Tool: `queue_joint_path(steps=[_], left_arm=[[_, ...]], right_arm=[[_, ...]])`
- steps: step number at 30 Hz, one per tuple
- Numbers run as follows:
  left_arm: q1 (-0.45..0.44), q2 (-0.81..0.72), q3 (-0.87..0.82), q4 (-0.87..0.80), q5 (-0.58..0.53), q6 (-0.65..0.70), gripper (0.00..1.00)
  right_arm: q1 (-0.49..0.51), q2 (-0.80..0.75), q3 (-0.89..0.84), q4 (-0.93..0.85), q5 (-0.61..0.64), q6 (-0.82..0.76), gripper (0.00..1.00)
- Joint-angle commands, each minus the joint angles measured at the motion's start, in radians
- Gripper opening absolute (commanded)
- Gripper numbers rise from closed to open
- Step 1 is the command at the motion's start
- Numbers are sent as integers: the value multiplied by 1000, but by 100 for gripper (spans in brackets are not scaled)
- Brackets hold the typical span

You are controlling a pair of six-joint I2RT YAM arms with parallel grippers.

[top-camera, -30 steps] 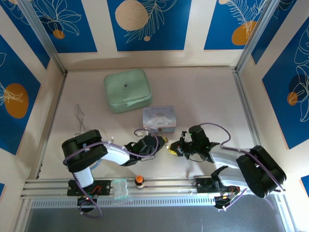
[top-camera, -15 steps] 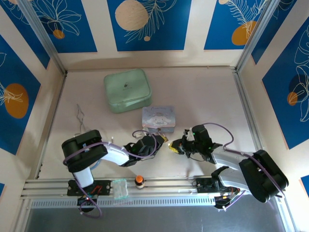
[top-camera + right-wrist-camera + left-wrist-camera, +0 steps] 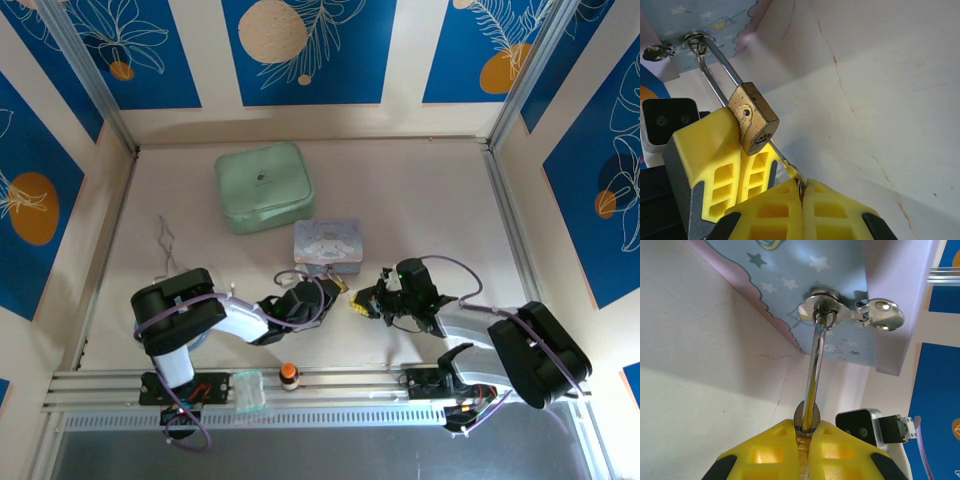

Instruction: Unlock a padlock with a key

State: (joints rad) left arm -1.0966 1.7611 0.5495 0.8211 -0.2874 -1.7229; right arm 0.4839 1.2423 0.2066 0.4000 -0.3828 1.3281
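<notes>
Both claws at the padlock (image 3: 754, 119) — key (image 3: 785, 160) at its keyhole

The left claw (image 3: 807, 432) is clamped on the padlock, whose silver shackle (image 3: 813, 360) runs up through the ring (image 3: 825, 295) on the pastel tin (image 3: 840, 265), just above the worktop (image 3: 880, 75). The key's tip meets the brass body's underside — its other end is pinched in the right claw (image 3: 801, 189), fingers pressed together.

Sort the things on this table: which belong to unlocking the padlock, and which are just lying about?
In the job: padlock, held by the left gripper; key, in the right gripper, at the keyhole; tin, whose hasp the padlock hangs through.
Lying about: case; bottle; forceps.
</notes>
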Motion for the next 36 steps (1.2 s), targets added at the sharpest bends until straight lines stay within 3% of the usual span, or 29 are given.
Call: queue_joint_path(steps=[1,15,24,29,36], left_arm=[[-8,43,-20,-31,-16,-33,0],[-19,80,-14,26,12,24,0],[-20,72,5,-29,29,58,0],[-22,77,-3,20,44,56,0],[-23,83,-4,31,44,45,0]], right_arm=[[-4,14,-16,58,-9,28,0],[-70,138,42,145,-179,-1,0],[-90,116,55,75,-189,-44,0],[-137,141,84,50,-215,-92,0],[-120,164,88,74,-225,-91,0]])
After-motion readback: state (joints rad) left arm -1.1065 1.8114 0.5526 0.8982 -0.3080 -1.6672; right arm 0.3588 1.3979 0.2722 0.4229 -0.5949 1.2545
